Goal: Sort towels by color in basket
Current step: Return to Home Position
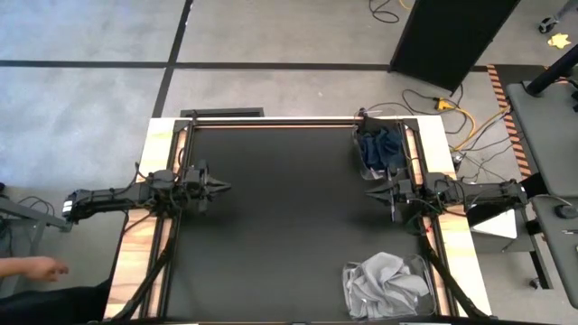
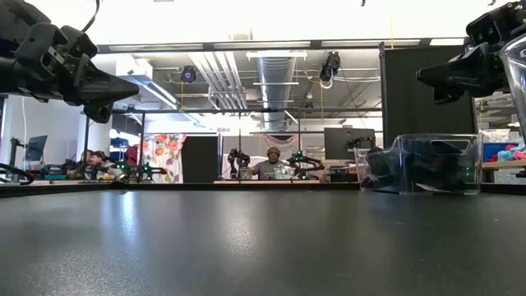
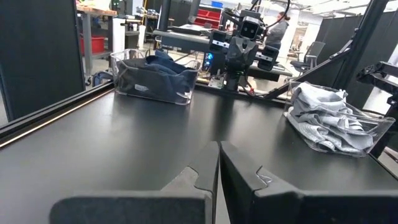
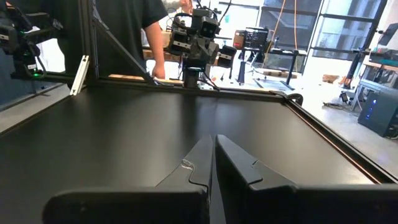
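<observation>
- Nearest to me, at the front right corner of the black-topped table (image 1: 280, 235), a clear plastic bin (image 1: 425, 267) holds a crumpled heap of light grey towels (image 1: 384, 282), all of it inside the walls
- Off the table's front left corner, a person's hand (image 1: 41, 268) shows low at the edge, well apart from either arm
- Midway back, the left gripper (image 1: 224, 188) hovers above the left side of the table and points inward; its jaws are clenched flat against each other with nothing between them
- Facing it from the right side, the right gripper (image 1: 370, 192) hangs at about the same height, jaws likewise pressed together and empty; a wide bare stretch of table lies between the two
- Just behind the right gripper, at the far right corner, a second clear plastic bin (image 1: 365, 168) holds bunched dark navy towels (image 1: 381, 149)
- Beyond the table's far edge the workshop opens out, and a seated person (image 2: 271, 164) sits at a bench well back in the room
</observation>
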